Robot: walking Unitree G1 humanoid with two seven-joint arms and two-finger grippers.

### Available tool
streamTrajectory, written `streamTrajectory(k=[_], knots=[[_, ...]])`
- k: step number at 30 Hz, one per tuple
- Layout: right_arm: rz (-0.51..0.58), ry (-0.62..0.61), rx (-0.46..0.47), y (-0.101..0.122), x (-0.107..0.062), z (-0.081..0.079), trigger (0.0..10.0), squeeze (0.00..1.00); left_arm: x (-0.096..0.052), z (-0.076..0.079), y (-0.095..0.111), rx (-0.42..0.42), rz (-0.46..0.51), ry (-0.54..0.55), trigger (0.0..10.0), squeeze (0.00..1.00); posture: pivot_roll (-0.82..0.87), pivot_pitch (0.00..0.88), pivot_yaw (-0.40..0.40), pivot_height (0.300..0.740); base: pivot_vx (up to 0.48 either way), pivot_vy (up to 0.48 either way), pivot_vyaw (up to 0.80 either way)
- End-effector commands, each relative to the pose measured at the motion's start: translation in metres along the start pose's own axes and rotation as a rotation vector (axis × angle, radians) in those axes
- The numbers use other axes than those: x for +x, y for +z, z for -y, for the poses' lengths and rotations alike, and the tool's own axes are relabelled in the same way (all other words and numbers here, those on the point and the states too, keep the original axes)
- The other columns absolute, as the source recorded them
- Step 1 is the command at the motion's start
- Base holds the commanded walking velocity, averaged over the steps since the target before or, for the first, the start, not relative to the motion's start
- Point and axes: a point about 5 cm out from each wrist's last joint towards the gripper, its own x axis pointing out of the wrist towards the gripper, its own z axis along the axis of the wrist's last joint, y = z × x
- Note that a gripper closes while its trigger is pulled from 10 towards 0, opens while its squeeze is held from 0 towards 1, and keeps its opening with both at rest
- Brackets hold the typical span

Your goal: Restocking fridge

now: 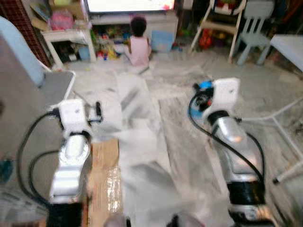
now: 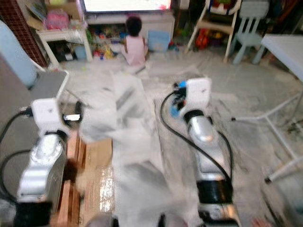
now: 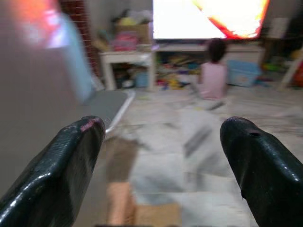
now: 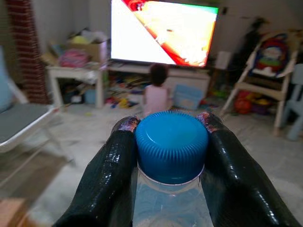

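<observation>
Head views: we carry both arms out in front over a littered floor [image 1: 180,142]; the pictures are blurred. The right gripper [image 1: 201,97] sits at the end of the right arm, blue showing just at its tip. Beyond both grippers a person [image 1: 138,45] sits on the floor facing a television [image 1: 130,4]. A cardboard sheet [image 1: 105,175] lies below the left arm; a white desk [image 2: 286,47] stands off to the right of the right gripper.
Left wrist view: the left gripper [image 3: 163,146] has its fingers wide apart with nothing between them; a grey chair [image 3: 106,101] lies ahead of it.
Right wrist view: our fingers [image 4: 111,175] are closed on the bottle [image 4: 171,189], pinching it just under its blue cap [image 4: 171,145].
Handling: we judge the bottle clear plastic, smooth, fairly light, and apt to slip or swing if held only at the neck; the ribbed cap gives a stop.
In the way: we see the fridge's grey side close by at the left; the seated person, the chair and the floor clutter lie ahead of the grippers.
</observation>
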Motion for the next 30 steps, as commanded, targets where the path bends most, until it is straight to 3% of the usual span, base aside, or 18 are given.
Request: streamTrajectory(k=[1, 7, 9, 13, 20, 22, 30], knots=[[-0.021, -0.012, 0.009, -0.006, -0.007, 0.011, 10.0, 0.0, -0.002, 0.0, 0.0, 0.006, -0.006, 0.006, 10.0, 0.0, 0.03, 0.0, -0.012, 0.74, -0.337, 0.281, 0.0], [-0.095, -0.028, -0.031, -0.021, -0.02, 0.023, 10.0, 0.0, -0.011, -0.013, -0.004, 0.037, 0.009, 0.043, 10.0, 0.0, 0.03, 0.0, -0.014, 0.74, -0.224, 0.186, 0.0], [-0.095, -0.045, -0.114, -0.023, -0.022, 0.027, 10.0, 0.0, -0.014, -0.016, -0.005, 0.041, 0.023, 0.046, 10.0, 0.0, 0.03, 0.0, -0.013, 0.74, 0.0, 0.0, 0.0], [-0.083, -0.053, -0.07, -0.021, -0.02, 0.028, 10.0, 0.0, -0.015, -0.03, -0.011, 0.047, -0.003, 0.131, 10.0, 0.0, 0.03, 0.0, -0.011, 0.74, 0.0, 0.0, 0.0], [-0.068, -0.041, -0.083, -0.016, -0.021, 0.028, 10.0, 0.0, -0.005, -0.052, -0.019, 0.03, -0.059, 0.242, 10.0, 0.0, 0.02, 0.0, -0.015, 0.74, 0.0, 0.0, 0.0], [-0.069, -0.027, -0.057, -0.015, -0.022, 0.027, 10.0, 0.0, 0.0, -0.052, -0.019, 0.002, -0.065, 0.233, 10.0, 0.0, 0.02, 0.0, -0.015, 0.74, 0.0, 0.0, 0.0], [-0.054, 0.056, 0.008, -0.008, -0.027, 0.015, 10.0, 0.0, 0.029, -0.031, -0.008, -0.079, -0.027, 0.12, 10.0, 0.0, 0.0, 0.0, -0.016, 0.74, 0.0, 0.0, 0.0]])
